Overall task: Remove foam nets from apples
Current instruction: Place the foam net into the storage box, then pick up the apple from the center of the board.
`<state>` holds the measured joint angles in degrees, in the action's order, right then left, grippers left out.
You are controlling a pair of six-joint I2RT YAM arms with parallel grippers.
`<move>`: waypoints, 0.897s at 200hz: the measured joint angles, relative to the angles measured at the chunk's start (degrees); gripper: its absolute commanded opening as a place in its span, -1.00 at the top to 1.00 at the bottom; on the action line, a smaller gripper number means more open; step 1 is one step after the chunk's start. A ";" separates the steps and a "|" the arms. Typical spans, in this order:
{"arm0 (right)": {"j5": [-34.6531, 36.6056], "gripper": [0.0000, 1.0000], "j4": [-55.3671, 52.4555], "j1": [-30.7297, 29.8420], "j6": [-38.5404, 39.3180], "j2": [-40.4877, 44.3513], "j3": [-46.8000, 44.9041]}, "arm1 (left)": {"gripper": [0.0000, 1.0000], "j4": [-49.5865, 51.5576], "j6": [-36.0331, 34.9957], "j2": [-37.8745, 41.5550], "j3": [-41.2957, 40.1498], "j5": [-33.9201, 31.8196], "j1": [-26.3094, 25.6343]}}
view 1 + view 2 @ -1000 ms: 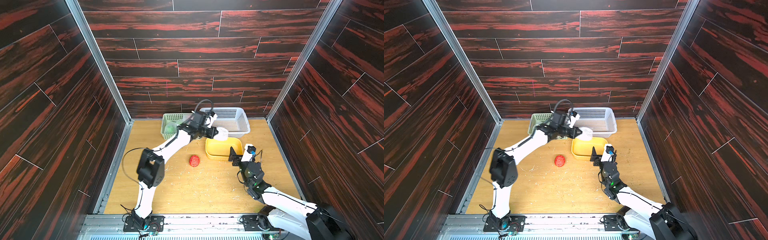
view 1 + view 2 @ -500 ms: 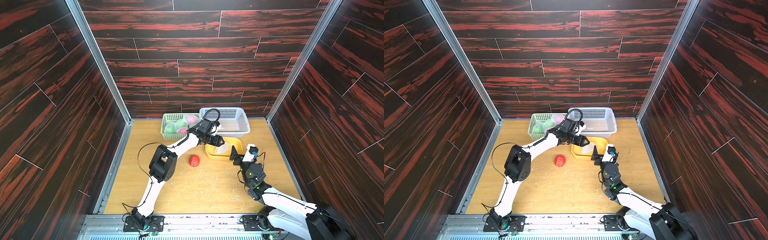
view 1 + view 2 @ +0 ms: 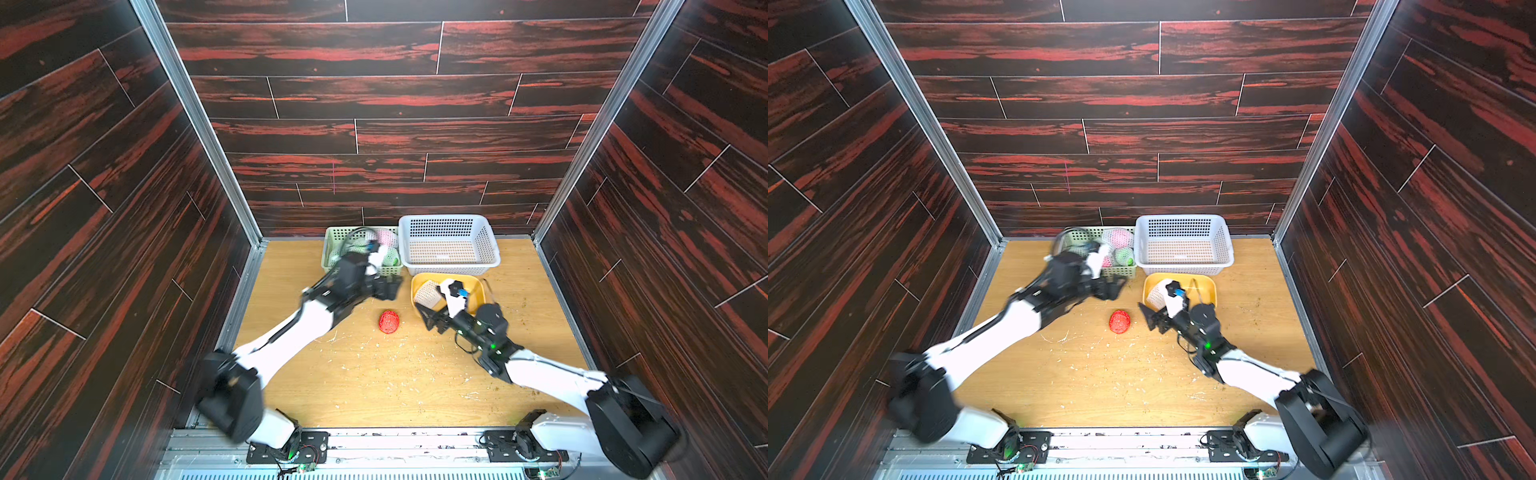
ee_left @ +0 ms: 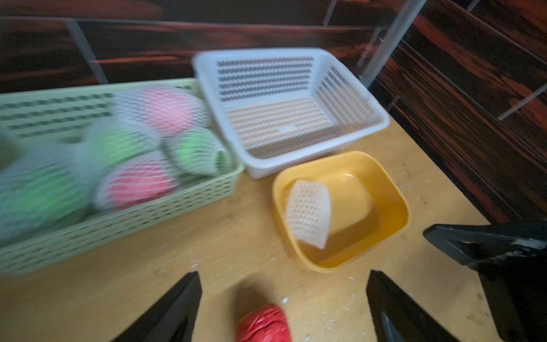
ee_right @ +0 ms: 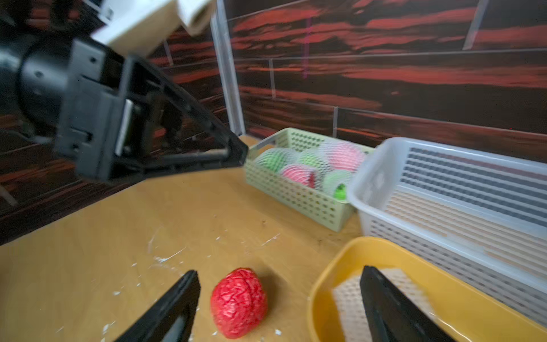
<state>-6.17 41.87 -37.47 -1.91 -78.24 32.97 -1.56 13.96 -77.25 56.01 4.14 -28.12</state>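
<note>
Read the desk (image 3: 374, 386) in a top view as a dial, with 12 o'clock at the back wall. The bare red apple (image 3: 389, 321) lies near the centre of the desk, out of its net and touching nothing. The left jaws stand wide apart and empty just beside this apple at its 12 o'clock, and in the left wrist view the apple shows between them. That arm is blurred in both top views, so treat its position as approximate. The right jaws are likewise spread and empty at the apple's 3 o'clock, so from them the apple lies at 9 o'clock. In the right wrist view it sits just ahead of the gap, nearer one jaw. Judge the two arms about equally near. The apple is nearly round, only slightly longer along the 12-to-6 line, so either approach meets much the same width. One removed foam net (image 4: 307, 217) lies inside the yellow tub (image 4: 398, 195) at the apple's 2 o'clock. Behind the tub stands the white basket (image 3: 449, 217), which holds no apple or net. The green basket (image 4: 148, 225) at 11 o'clock holds five netted apples (image 4: 171, 109). For these, the left arm is the nearer one.
</note>
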 measured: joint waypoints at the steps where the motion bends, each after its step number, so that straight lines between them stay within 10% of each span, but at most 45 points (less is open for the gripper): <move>1: -0.22 -0.77 -0.33 -0.07 0.09 -0.24 0.28 | -0.97 -0.26 0.15 0.44 -0.57 -0.17 0.20; 63: -2.95 -0.83 -30.21 -4.00 1.53 -19.23 25.99 | -0.99 -4.02 2.82 19.12 -26.84 -11.91 3.80; 179: 3.21 -0.90 -57.99 -6.88 -0.26 -37.11 47.58 | -1.00 -7.13 1.95 16.44 -28.30 -12.04 3.85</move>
<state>-2.96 -16.12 -44.36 -2.17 -115.35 80.55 -8.69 15.90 -60.82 27.70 -7.90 -24.27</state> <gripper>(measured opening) 0.968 0.997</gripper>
